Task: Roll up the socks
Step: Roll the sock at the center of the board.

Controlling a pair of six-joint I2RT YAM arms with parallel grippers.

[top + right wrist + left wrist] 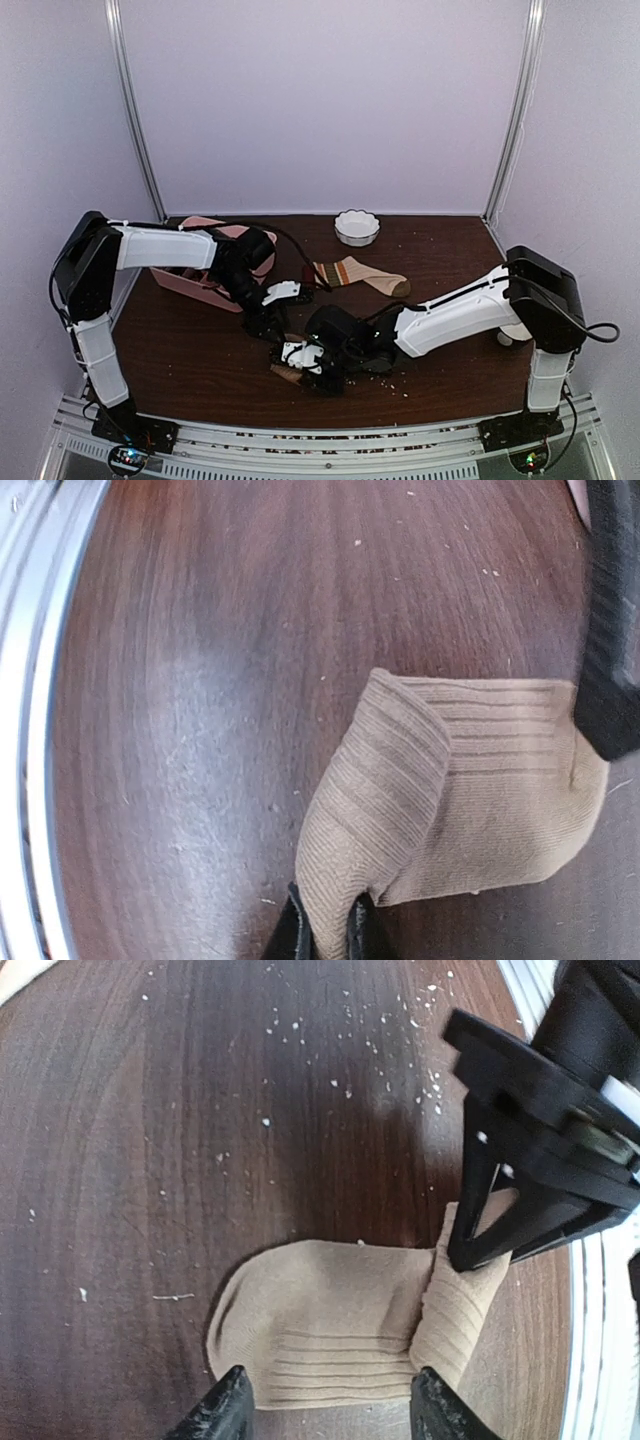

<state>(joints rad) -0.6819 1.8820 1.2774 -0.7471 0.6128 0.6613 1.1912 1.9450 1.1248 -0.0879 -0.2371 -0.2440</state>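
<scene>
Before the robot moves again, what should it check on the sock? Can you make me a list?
1. Right tool shut on the folded end of the tan sock: ok.
2. Left tool open, fingers spread over the sock: ok.
3. Left tool pressing the sock down on the table: cannot tell.
4. Sock rolled up: not ok, only one end is folded over.
5. Striped sock lying apart from both tools, farther back: ok.
</scene>
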